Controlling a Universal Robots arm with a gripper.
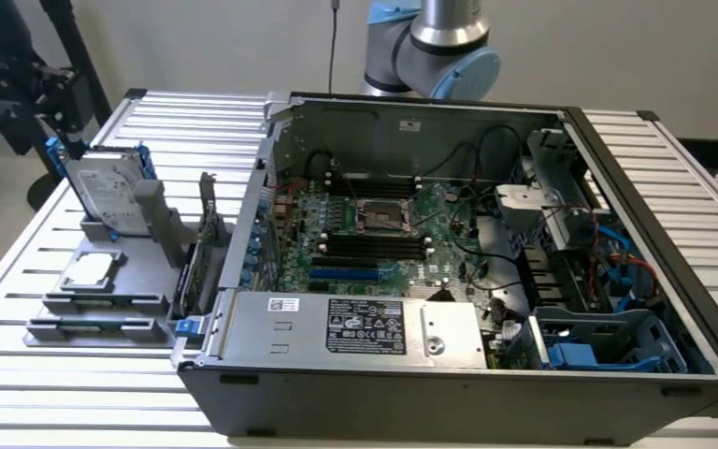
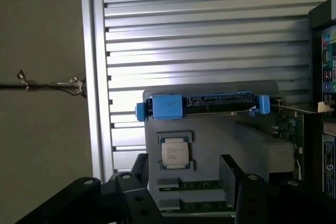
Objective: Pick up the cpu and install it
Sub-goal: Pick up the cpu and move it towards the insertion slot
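From the exterior view, a long table (image 1: 658, 178) of ribbed aluminium slats runs before a plain pale wall. On it lies an open computer case (image 1: 459, 398), a dark grey steel box with its side off. Inside sits a green motherboard (image 1: 372, 257) with black memory slots and a square metal socket frame (image 1: 384, 217). A silver power supply (image 1: 359, 327) with a printed label lies along the near edge. The robot arm (image 1: 440, 42), with its blue and polished joints, rises behind the case.

At the exterior view's left stands a matte grey holder (image 1: 97, 318). A hard drive (image 1: 104, 187) in a blue bracket leans upright in it. The cpu (image 1: 91, 271) lies flat in a shallow square recess just in front of the drive, its pale metal top facing up.

The wrist view looks down over the same slats (image 2: 210, 35), which shine in stripes, and past the table's edge to a dull brown floor (image 2: 42, 140) crossed by a thin cable (image 2: 47, 84). The hard drive (image 2: 202, 103) shows edge-on and the cpu (image 2: 175, 152) sits in its green-rimmed pocket. The gripper (image 2: 185, 176) hangs above the holder. Its black jointed fingers (image 2: 131, 192) are spread wide, holding nothing, one to either side of the cpu.
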